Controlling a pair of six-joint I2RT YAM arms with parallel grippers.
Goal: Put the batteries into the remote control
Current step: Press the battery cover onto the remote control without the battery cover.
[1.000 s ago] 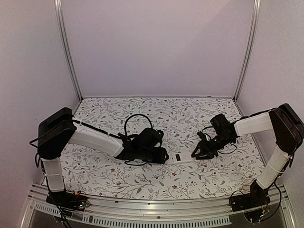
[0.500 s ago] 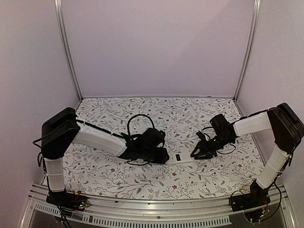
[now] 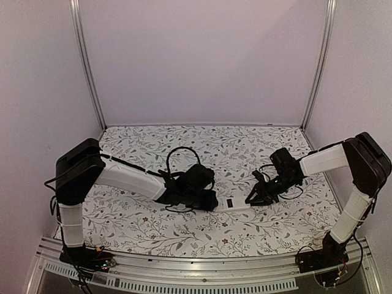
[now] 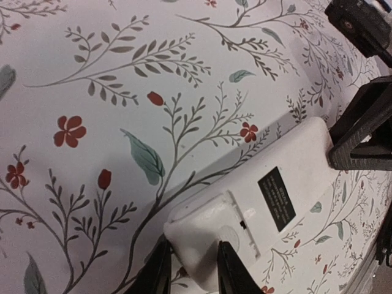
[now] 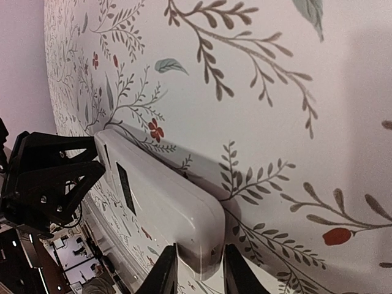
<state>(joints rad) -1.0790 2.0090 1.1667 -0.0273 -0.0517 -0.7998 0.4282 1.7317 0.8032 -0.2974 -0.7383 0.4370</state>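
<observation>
The remote control lies face down on the floral table between both arms, its white back up with a small black label. In the left wrist view its battery-cover end sits between the fingers of my left gripper, which is not yet shut on it. In the right wrist view the other end of the remote control sits between the fingers of my right gripper, which is closing on it. In the top view my left gripper and right gripper are at its two ends. The batteries are out of view.
The table has a floral cover and is walled on three sides. A black cable loop arches over the left wrist. A metal rail runs along the near edge.
The left arm has crept slightly right toward the remote. The right arm and the remote have barely moved.
</observation>
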